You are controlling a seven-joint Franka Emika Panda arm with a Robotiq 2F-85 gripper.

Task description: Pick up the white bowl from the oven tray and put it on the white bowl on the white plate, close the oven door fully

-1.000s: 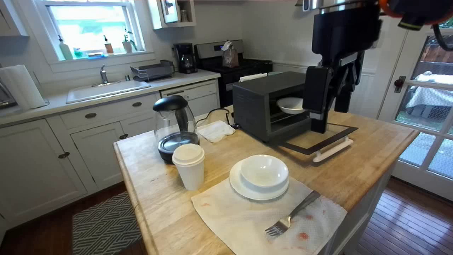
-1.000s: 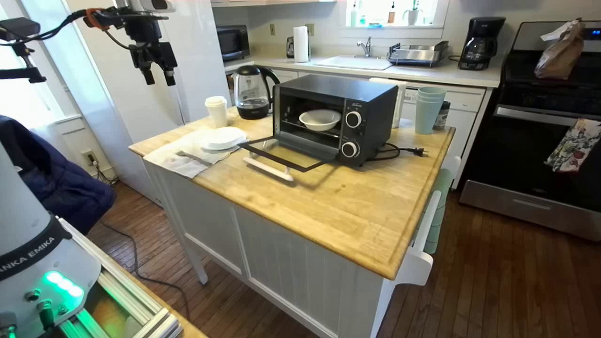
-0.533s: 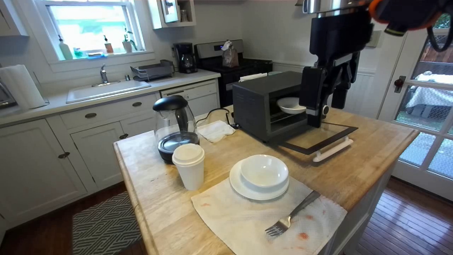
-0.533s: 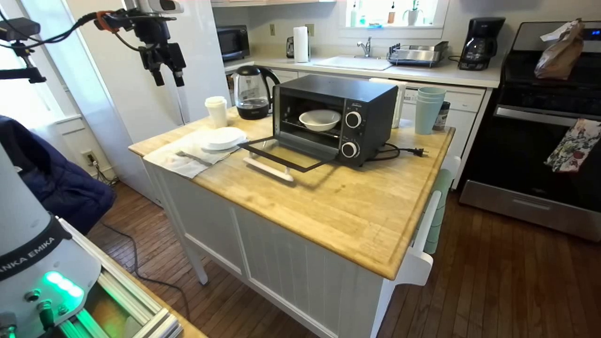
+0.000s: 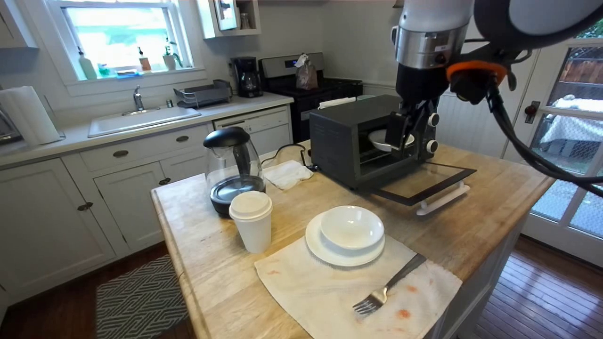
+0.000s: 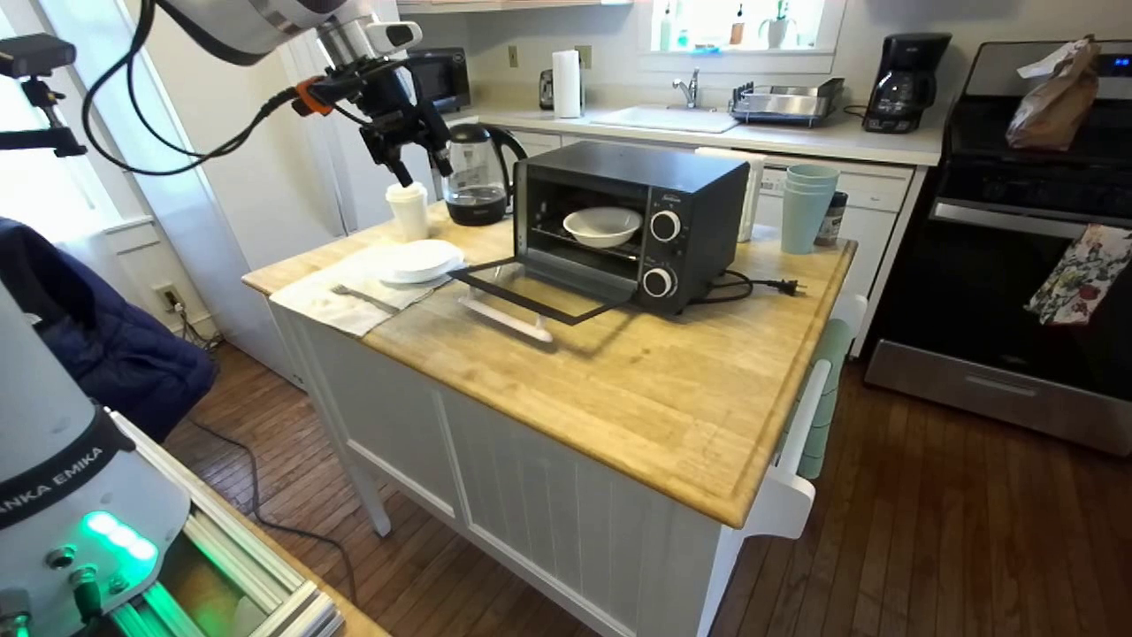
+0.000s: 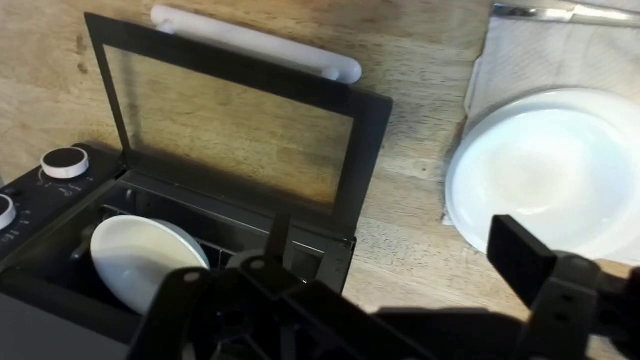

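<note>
Wooden table (image 6: 637,380), with window (image 5: 118,42), sink (image 5: 141,125) and stove (image 6: 990,283) beyond. Set upon it: one kettle (image 5: 235,174); one lidded cup (image 5: 253,226); one paper towel (image 5: 325,282), bearing a fork (image 5: 395,279) and a plate (image 5: 316,245), the plate carrying one white bowl (image 5: 352,228). One oven (image 5: 332,150), door (image 5: 421,181) lowered, white handle (image 5: 444,200) outermost. One oven bowl (image 6: 603,227), upright on the rack (image 5: 370,158) inside, awaiting transfer. One claw (image 6: 424,175), released, fingers (image 7: 520,260) spread wide, nothing held; it hangs above the table, and in the wrist view its fingers straddle the strip between oven and plate. Step in hand, by judgement: the reach for the oven bowl, with stacking and door-closing not yet done. Recommended handling: bring the claw low before the oven's mouth, inclined inward, and narrow the spread so neither finger strikes roof or side wall; set one finger inside the near rim, the other outside. The oven bowl looks smooth and will probably skid or tip if nudged, so: light squeeze, small lift, level draw straight out. Keep it level afterwards, for setting down squarely into the white bowl. The lowered door is best left unloaded, and the arm (image 5: 428,49) should clear the oven's upper edge.
</note>
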